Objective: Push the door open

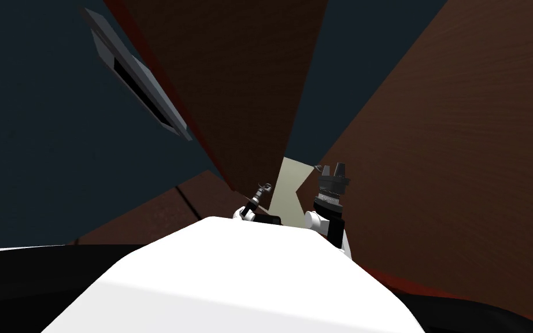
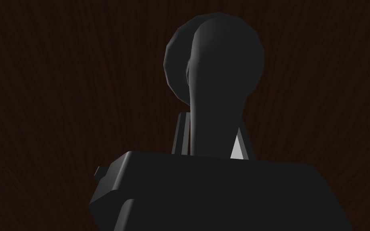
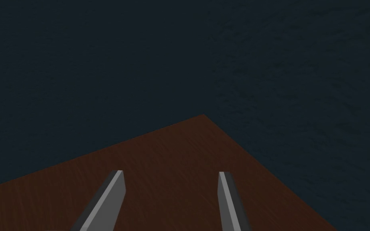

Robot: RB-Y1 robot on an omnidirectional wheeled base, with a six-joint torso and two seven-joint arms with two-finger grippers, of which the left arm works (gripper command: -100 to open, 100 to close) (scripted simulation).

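Our left end effector (image 1: 264, 188) has its two fingers clamped on the one dark grey lever handle (image 2: 216, 60), which is mounted on the dark brown wooden door (image 2: 59, 88) right before us. Our right end effector (image 3: 171, 173) holds its two fingers apart, pointing at a brown wooden panel (image 3: 180, 148).

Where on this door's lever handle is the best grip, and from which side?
Grip the lever handle on its straight shaft, away from the round base, coming in from the front, straight towards the door. The narrow shaft fits between two fingers; the left gripper straddles it so.
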